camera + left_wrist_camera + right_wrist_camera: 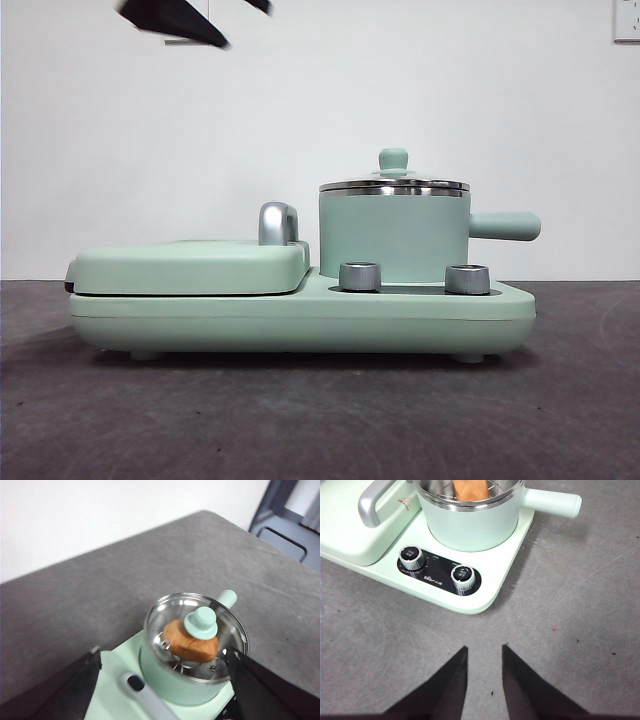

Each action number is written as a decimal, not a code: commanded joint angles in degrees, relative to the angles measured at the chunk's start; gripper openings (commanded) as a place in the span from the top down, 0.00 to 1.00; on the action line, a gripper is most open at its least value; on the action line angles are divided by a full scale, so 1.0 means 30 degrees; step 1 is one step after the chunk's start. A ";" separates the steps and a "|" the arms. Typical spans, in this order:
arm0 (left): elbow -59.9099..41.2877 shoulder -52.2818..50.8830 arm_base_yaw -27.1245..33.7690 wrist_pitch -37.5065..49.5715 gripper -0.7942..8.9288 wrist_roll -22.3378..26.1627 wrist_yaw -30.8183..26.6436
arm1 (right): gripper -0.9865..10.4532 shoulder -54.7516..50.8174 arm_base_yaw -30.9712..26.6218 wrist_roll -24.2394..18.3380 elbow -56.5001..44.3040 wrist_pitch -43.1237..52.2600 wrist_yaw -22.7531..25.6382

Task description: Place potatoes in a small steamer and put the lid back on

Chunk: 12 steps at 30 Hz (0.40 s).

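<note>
The potatoes point(191, 641) lie in the small steamer point(394, 238) beneath the seated lid point(196, 636), so the task appears complete; the left end effector point(162, 680) hovers above, spread wide and empty, while the right end effector point(484, 656) waits narrow and empty over the table point(580, 630).

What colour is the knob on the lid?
Mint green; the knob on the lid shows best in the left wrist view.

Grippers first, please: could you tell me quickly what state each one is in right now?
Left tool: open, empty, above the lid.
Right tool: mostly shut, empty, above the table.
</note>
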 commanded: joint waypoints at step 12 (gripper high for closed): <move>-0.9683 -0.9253 0.1486 -0.0583 0.51 -0.1530 -0.0474 | 0.82 0.0102 0.0117 0.0226 0.0146 -0.0087 -0.0750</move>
